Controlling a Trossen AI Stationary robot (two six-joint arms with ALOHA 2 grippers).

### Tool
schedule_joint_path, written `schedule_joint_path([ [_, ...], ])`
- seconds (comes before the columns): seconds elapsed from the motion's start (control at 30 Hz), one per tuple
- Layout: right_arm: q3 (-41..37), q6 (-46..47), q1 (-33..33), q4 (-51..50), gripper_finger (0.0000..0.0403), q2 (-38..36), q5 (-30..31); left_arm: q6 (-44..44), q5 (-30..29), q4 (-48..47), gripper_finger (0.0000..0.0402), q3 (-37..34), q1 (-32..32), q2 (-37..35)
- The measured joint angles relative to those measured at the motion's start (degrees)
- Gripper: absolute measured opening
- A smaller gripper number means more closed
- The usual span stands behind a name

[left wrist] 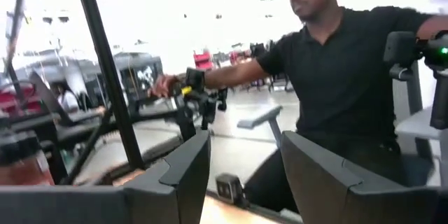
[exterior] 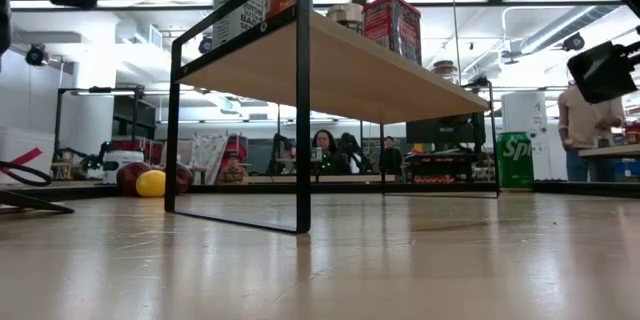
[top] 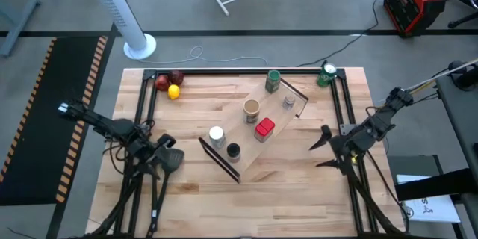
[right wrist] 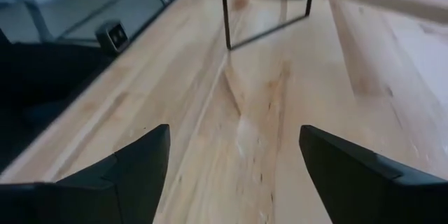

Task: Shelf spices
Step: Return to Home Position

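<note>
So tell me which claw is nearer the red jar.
Right. The right claw hangs open just off the shelf's long edge, on the red jar's side; the left claw sits off the shelf's end, farther away.

Both arms are dark, close to black, made of slim straight links joined by thicker rounded housings. The left arm point(top: 104, 125) has thin dark cable looping beside its links; the right arm point(top: 373, 123) looks the same build. The left claw point(left wrist: 245, 175) and right claw point(right wrist: 234, 168) each have two broad, matte-black, wedge-shaped fingers with flat, angular faces.
</note>
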Motion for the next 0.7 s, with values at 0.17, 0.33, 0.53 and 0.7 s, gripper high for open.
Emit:
schedule_joint_path([
  [0.17,-0.05,-2.60,0.00,0.21,0.0302,-4.40,0.06,-0.01,0.00,-0.03,0.0165,0.00,0.01,-4.00],
  [0.33,-0.13,-2.97,0.00,0.41,0.0305,-4.26,-0.22,-0.01,0.00,-1.32,0.0165,-0.02,0.06,-6.36],
  [0.53,-0.15,-2.99,0.00,0.60,0.0296,-4.22,-0.20,-0.01,0.00,-7.51,0.0165,-0.02,0.06,-9.72],
  [0.7,-0.22,-2.98,0.00,0.85,0.0286,-4.18,-0.21,-0.01,0.00,-16.76,0.0165,-0.04,0.06,-13.11],
])
